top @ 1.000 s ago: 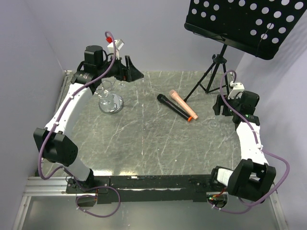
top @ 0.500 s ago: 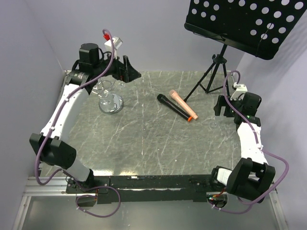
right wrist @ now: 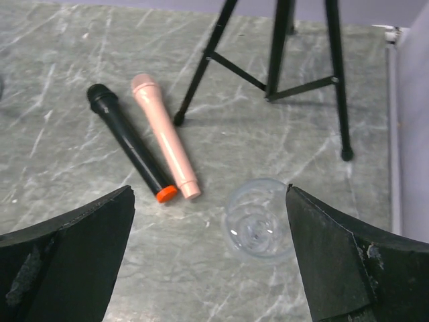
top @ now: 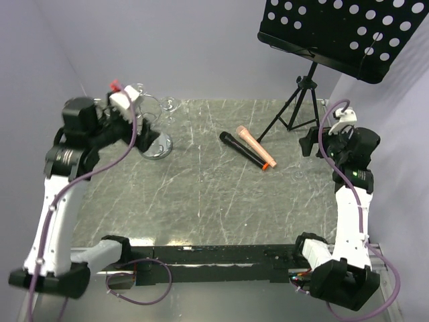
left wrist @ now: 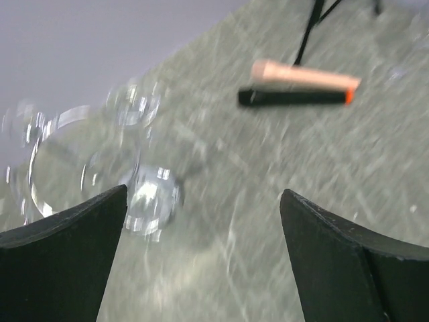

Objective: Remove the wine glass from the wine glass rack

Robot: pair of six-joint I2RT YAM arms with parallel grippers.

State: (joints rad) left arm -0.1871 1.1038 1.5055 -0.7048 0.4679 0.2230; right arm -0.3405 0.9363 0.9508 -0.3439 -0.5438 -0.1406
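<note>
A clear wine glass point(right wrist: 260, 218) stands upright on the marble table point(top: 214, 194), faint in the top view point(top: 298, 173). My right gripper point(right wrist: 210, 189) hangs open above it, fingers apart and touching nothing; it sits at the right edge in the top view point(top: 310, 142). The chrome wine glass rack point(top: 155, 145) stands at the back left, with clear glasses point(top: 168, 104) hanging from its top loops. My left gripper point(top: 145, 129) is open just left of the rack. In the blurred left wrist view, the rack's shiny base point(left wrist: 151, 194) lies beside the left finger of the empty left gripper point(left wrist: 203, 193).
A black microphone point(top: 242, 151) with an orange end and a pink microphone point(top: 253, 145) lie side by side mid-table. A black tripod music stand point(top: 298, 104) rises at the back right, its perforated desk point(top: 342, 33) overhanging. Walls close in on the left, back and right.
The left arm has pulled back from over the rack toward the near left. The right arm has lifted and drawn back from the glass on the table, its jaws spreading wider.
</note>
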